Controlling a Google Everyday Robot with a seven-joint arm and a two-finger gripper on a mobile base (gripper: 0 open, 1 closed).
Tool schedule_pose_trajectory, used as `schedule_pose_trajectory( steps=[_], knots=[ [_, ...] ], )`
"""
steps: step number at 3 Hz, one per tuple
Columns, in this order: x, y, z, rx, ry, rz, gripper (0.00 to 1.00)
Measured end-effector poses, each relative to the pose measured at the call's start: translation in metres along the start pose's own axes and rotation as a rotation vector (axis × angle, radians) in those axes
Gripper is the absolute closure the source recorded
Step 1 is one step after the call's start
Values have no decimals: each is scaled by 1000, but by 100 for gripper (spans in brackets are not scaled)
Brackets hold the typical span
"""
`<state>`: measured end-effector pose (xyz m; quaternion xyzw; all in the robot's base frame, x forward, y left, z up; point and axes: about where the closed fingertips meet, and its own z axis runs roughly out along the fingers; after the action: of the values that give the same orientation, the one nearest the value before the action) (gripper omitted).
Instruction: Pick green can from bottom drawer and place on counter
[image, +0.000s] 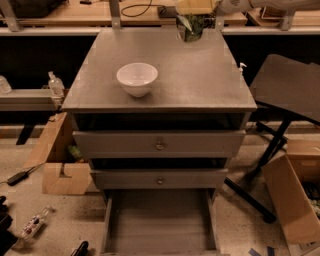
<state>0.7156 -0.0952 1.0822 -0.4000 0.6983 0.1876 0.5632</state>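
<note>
Closest up, the bottom drawer (159, 222) is pulled out, with a cardboard box (62, 172) on the floor to its left. Above that, the counter (200, 85) has a white bowl (137, 78) left of centre. At the counter's far edge, the gripper (196, 8) is clamped around the sides of the green can (191, 28). Wooden tabletop (75, 12) behind.

A matt speckled worktop (200, 85) is seen; glossy white bowl (137, 78); shiny green can (190, 28) held by the cream plastic hand (196, 11) at the top edge.
</note>
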Motion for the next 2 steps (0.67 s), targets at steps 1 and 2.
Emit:
schedule_pose_trajectory(
  steps=[1,2],
  knots=[
    [-28,-11,-11,29,-46,-27,100],
    [-28,-11,-10,29,-46,-27,100]
  ],
)
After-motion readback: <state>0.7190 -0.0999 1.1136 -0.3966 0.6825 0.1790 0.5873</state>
